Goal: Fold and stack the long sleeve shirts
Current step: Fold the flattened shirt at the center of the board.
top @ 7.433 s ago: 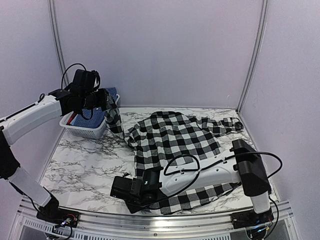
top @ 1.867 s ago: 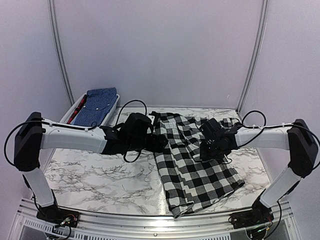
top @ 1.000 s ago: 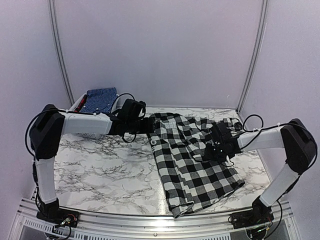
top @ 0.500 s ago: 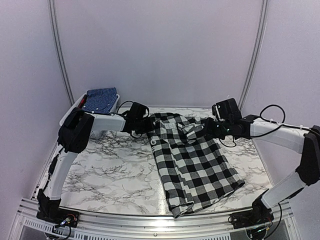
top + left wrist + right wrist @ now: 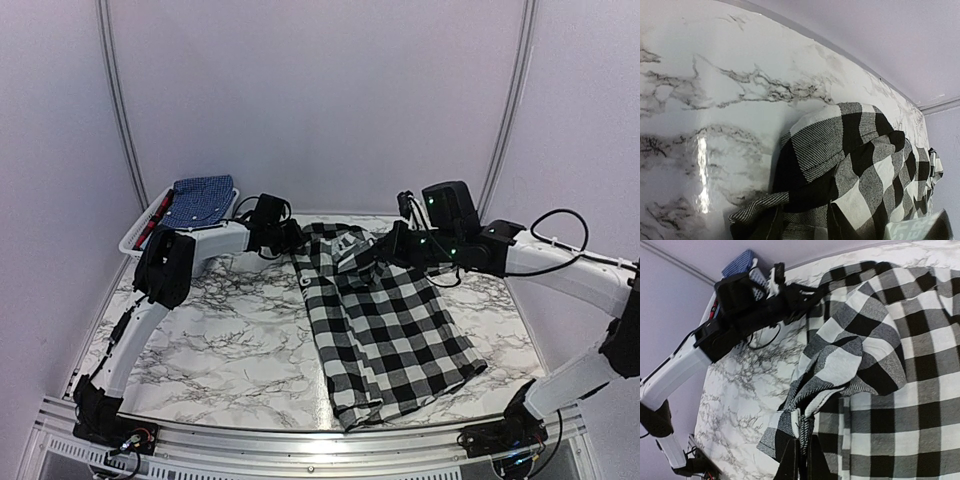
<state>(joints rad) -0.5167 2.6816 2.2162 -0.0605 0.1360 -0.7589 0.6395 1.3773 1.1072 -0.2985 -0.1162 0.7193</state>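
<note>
Top view: the black-and-white checked shirt [image 5: 390,325] lies folded lengthwise on the marble desk [image 5: 200,330], with the left fingers [image 5: 288,240] at its far-left corner. Left wrist view: whether the left fingers grip cannot be told. Right wrist view: the right fingers [image 5: 789,462] are closed on a lifted fold.

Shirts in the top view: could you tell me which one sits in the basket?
The blue printed shirt, lying in the white basket at far left; the black-and-white checked shirt lies mostly on the marble table instead.
</note>
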